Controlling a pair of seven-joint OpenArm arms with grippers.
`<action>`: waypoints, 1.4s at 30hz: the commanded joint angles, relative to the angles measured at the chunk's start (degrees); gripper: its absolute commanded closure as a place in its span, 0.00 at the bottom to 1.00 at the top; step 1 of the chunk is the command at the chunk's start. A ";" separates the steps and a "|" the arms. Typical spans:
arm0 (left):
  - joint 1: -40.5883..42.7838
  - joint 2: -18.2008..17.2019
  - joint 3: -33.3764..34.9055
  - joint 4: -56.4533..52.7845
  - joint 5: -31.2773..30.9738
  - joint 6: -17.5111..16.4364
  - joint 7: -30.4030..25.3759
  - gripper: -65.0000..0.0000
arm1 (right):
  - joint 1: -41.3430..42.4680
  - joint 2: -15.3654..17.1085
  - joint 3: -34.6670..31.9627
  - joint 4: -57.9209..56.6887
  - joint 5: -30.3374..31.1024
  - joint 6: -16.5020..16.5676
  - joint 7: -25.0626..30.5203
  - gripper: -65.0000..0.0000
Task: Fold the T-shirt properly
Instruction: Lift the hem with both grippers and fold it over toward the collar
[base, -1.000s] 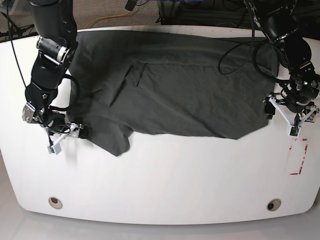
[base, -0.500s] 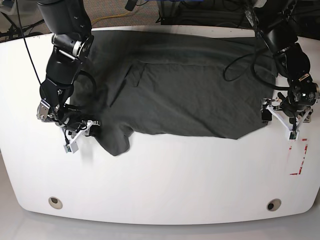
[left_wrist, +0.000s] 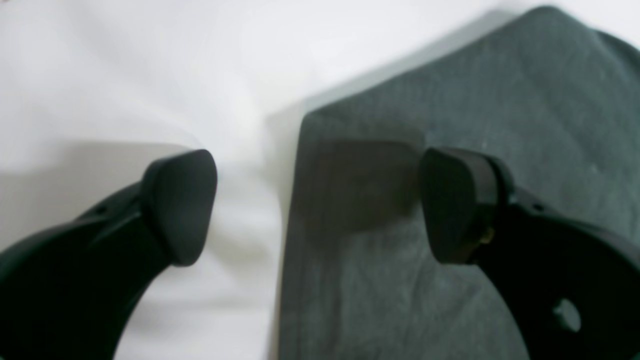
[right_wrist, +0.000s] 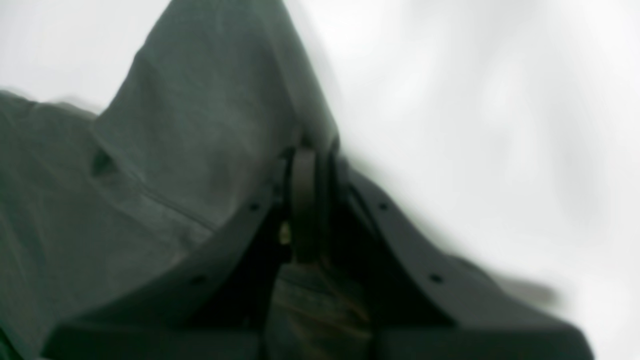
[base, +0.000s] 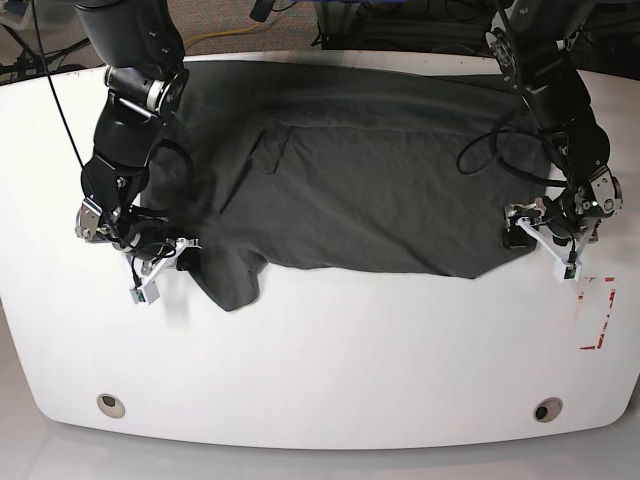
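Both arms had shifted toward the cloth since the earlier base frames, the right one further along the table's left edge, the left one down toward the hem corner.

Table (base: 330, 370): white, rounded; near half bare; red marking by the right edge.

Shirt (base: 380, 190): dark grey, spread wide across the far half of the table, reaching close to its far edge. Wrinkled; one flap turned over near the left end; a sleeve or corner hung toward the near-left. No tidy fold showed, so I judged the task at an early stage: edges being gathered, all folding proper left to do.

Right gripper (right_wrist: 307, 165): at the shirt's near-left corner by the table's left edge. Jaws closed together, a peak of fabric pinched between them and tented up from the surface.

Left gripper (left_wrist: 320, 200): at the shirt's near-right corner by the table's right edge. Jaws spread wide, one over bare table, the other over cloth, straddling the hem edge. Nothing held; whether the tips touched the cloth could not be told.
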 joint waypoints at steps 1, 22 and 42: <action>-2.27 -0.82 1.39 0.71 -0.73 -0.35 -0.77 0.06 | 0.77 0.47 -0.10 0.50 -1.04 -0.12 -1.37 0.95; -5.44 -0.73 3.32 -6.24 -0.64 -0.35 -3.93 1.00 | 1.65 0.47 -0.10 4.28 -1.04 -0.12 -1.73 1.00; 0.72 -0.73 3.23 14.60 -0.73 -6.77 0.99 1.00 | -2.31 0.47 0.08 33.90 -0.69 -0.12 -19.66 1.00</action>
